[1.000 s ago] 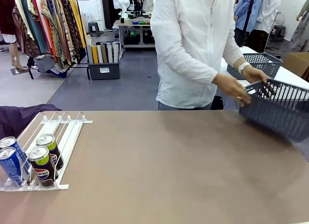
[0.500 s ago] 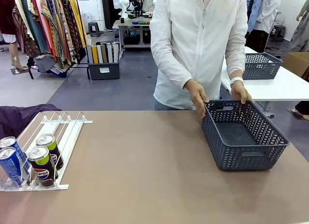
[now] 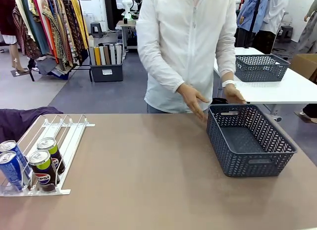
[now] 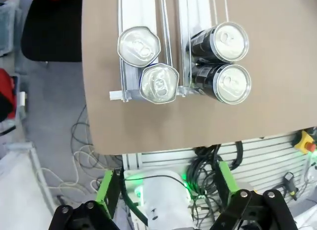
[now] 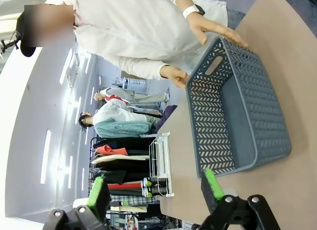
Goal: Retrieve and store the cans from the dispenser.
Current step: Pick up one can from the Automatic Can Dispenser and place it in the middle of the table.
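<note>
If lowered with left end effector [image 4: 166, 188] spread onto seemingly touching cans [image 4: 220, 84], could topple neighbours; right end effector [image 5: 154, 188] likewise spread.

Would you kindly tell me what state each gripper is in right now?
Left gripper: open, holding nothing.
Right gripper: open, holding nothing.

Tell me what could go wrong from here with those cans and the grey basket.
The slim blue and black drink cans stand crowded together at the low end of the white railed plastic dispenser; the robot's open left hand closing on one might tip its neighbour or snag a rail.
The person's hands hover at the far rim of the dark grey lattice plastic basket, so an arm carrying a can there could meet them.
</note>
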You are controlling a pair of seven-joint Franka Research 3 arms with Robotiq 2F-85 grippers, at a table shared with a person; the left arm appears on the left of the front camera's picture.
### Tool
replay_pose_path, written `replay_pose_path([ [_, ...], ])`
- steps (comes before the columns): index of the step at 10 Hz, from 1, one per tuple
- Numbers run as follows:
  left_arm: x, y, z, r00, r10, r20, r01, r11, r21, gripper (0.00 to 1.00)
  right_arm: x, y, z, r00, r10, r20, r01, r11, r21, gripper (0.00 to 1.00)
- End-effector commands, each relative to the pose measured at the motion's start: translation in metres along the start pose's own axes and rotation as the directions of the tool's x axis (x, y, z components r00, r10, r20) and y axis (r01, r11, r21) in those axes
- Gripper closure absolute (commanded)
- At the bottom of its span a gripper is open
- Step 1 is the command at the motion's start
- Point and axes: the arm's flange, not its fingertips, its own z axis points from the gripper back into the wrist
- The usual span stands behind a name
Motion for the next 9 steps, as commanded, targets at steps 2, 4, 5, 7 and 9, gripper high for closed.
replay_pose_path([
  [2, 0.021, -0.022, -0.039, 0.999, 0.048, 0.024, -0.049, 0.998, 0.033, 0.00, 0.002, 0.003, -0.001, 1.000, 0.003, 0.014, -0.004, 1.000, 0.025, 0.00],
  [4, 0.034, -0.024, -0.064, 0.986, 0.166, 0.028, -0.167, 0.984, 0.068, 0.00, 0.002, 0.003, -0.001, 1.000, 0.003, 0.014, -0.004, 1.000, 0.025, 0.00],
  [5, 0.038, -0.024, -0.078, 0.984, 0.177, 0.003, -0.177, 0.982, 0.066, 0.00, 0.002, 0.003, -0.001, 1.000, 0.003, 0.014, -0.004, 1.000, 0.025, 0.00],
  [7, 0.038, -0.023, -0.100, 0.973, 0.209, -0.100, -0.202, 0.976, 0.075, 0.00, 0.002, 0.003, -0.001, 1.000, 0.003, 0.014, -0.004, 1.000, 0.025, 0.00],
  [9, 0.036, -0.014, -0.102, 0.949, 0.292, -0.118, -0.278, 0.953, 0.119, 0.00, 0.002, 0.003, -0.001, 1.000, 0.003, 0.014, -0.004, 1.000, 0.025, 0.00],
])
